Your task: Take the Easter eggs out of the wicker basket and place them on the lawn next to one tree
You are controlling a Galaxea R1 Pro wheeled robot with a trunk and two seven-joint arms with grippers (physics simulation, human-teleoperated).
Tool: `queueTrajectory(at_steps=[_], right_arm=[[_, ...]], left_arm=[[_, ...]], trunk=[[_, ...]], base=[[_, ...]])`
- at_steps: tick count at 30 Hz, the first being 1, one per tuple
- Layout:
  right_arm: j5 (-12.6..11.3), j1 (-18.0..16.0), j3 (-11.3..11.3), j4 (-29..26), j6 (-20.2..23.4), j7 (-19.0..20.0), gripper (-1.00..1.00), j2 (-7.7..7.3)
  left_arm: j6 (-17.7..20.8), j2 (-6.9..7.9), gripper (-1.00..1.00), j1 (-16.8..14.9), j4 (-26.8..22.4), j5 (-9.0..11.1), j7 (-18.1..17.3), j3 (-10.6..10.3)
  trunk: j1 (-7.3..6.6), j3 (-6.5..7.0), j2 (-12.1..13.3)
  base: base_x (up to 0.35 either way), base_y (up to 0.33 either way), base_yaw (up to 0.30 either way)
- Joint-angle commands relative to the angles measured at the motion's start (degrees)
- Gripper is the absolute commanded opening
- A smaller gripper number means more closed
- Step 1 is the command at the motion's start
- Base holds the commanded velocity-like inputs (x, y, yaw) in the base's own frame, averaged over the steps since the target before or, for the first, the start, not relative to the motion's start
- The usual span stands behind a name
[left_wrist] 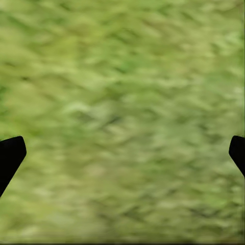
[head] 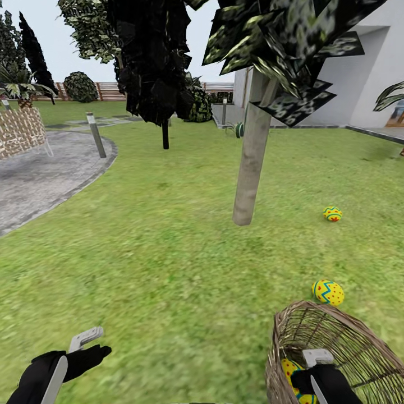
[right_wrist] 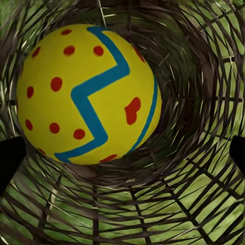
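Observation:
Two yellow Easter eggs with blue zigzags and red dots lie on the lawn [head: 157,252]: one [head: 333,214] to the right of the tree's pale trunk [head: 247,163], the other [head: 328,292] just beyond the wicker basket [head: 348,342]. The third egg [head: 290,371] sits inside the basket, large in the right wrist view [right_wrist: 87,94]. My right gripper [head: 307,387] reaches into the basket and stands open [right_wrist: 122,155], the egg just ahead of its fingertips [right_wrist: 10,161], not touched. My left gripper [head: 92,345] hangs open over bare grass [left_wrist: 122,153].
A grey paved round area [head: 45,168] with a short post [head: 96,134] and a woven chair [head: 19,132] lies at the left. A second dark tree [head: 152,62] stands farther back. A white house [head: 365,73] is at the far right. Open grass surrounds the near trunk.

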Motion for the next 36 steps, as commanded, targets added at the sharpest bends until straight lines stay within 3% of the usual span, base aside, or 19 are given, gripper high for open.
queueTrajectory(at_steps=[1, 13, 30, 36], right_arm=[[0.2, 0.0, 0.0, -0.1, 0.3, 0.0, 1.0, 0.01], [0.2, 0.0, 0.0, -0.1, 0.3, 0.0, 1.0, -0.09], [0.2, 0.0, 0.1, -0.1, 0.3, 0.1, 1.0, 0.06], [0.2, 0.0, 1.8, -0.1, 0.2, 0.1, 1.0, 0.03]], left_arm=[[0.3, -0.06, 1.0, 0.0, 0.9, -0.2, -0.3, 0.0], [-1.7, -0.35, 1.0, 0.0, 1.5, -0.1, -0.3, 0.2], [-1.6, -0.35, 1.0, 0.0, 1.4, -0.1, -0.2, 0.2], [-1.7, -0.32, 1.0, 0.0, 1.3, -0.1, -0.3, 0.2]], trunk=[[0.01, -0.05, 0.0], [0.01, -0.05, 0.0], [0.45, -3.82, -0.2], [0.6, -5.15, -0.3]], base=[[0.281, 0.0, 0.0], [0.112, 0.0, 0.0], [0.0, 0.0, 0.0], [0.0, 0.0, 0.0]])
